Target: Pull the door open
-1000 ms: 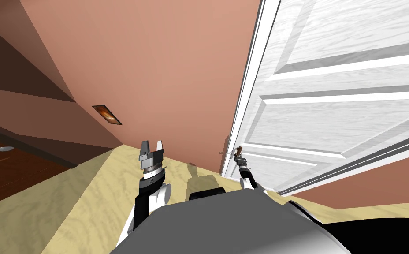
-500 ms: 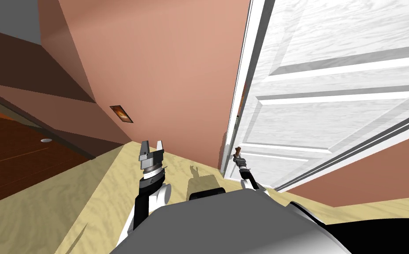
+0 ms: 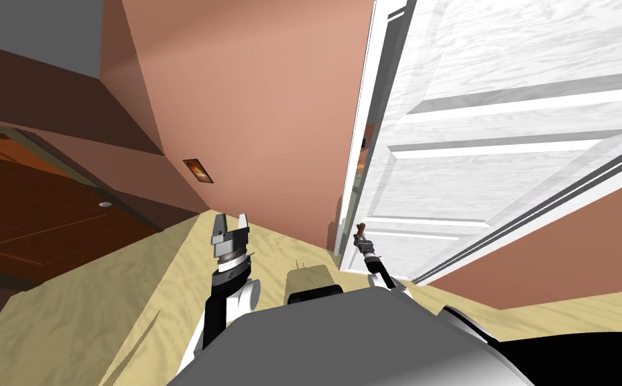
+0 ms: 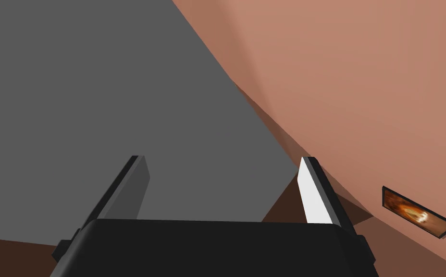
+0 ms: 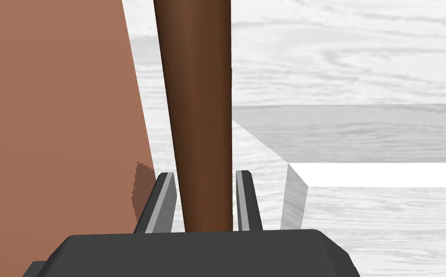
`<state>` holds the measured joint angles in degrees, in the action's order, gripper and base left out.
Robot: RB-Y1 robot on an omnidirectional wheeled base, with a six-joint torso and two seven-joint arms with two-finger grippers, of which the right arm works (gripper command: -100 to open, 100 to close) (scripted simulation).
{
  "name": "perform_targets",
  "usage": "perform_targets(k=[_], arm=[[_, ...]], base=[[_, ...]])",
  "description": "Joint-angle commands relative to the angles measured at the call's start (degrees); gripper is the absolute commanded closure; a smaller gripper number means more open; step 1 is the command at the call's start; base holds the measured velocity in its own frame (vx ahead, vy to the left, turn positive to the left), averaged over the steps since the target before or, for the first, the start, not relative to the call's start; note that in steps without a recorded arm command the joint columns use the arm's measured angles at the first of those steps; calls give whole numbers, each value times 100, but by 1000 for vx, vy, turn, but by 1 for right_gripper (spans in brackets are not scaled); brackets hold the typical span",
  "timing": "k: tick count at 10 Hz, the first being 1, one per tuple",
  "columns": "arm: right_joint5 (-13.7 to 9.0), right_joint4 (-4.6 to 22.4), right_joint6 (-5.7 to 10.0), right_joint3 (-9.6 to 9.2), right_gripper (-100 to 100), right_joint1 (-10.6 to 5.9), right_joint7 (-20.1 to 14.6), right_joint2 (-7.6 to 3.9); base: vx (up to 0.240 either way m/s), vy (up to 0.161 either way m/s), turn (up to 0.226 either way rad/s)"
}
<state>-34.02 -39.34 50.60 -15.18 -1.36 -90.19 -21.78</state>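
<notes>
Salmon-pink wall (image 3: 256, 100) dead ahead, plain and evenly lit, and on it sits a small framed picture (image 3: 198, 170) with an orange glow inside. Further along, the wall drops into a darker brown stretch (image 3: 55, 94), all shade. Beneath that is a dark brown wooden door (image 3: 35, 221) with a pale round knob (image 3: 105, 204). A pale yellow grained floor (image 3: 88, 322) runs underneath, and there's a flat grey surface (image 3: 28, 27) up in the corner.
</notes>
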Motion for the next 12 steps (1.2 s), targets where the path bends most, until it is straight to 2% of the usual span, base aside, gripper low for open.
perform_targets(k=[1, 5, 6, 7, 8, 12], arm=[[53, -50, 19, -110, 100, 69, -95, -59], [219, -156, 144, -439, 100, 205, -414, -283], [247, -174, 165, -493, 100, 227, -467, -320], [222, -115, 167, -438, 100, 163, -431, -302], [295, -121, 280, -582, 100, 245, -582, -397], [456, -163, 559, -890, 100, 416, -914, -653]], base=[[-214, -21, 61], [-220, -30, 76], [-252, -47, 69], [-110, -26, 21], [-159, -47, 121], [-228, -69, 106]])
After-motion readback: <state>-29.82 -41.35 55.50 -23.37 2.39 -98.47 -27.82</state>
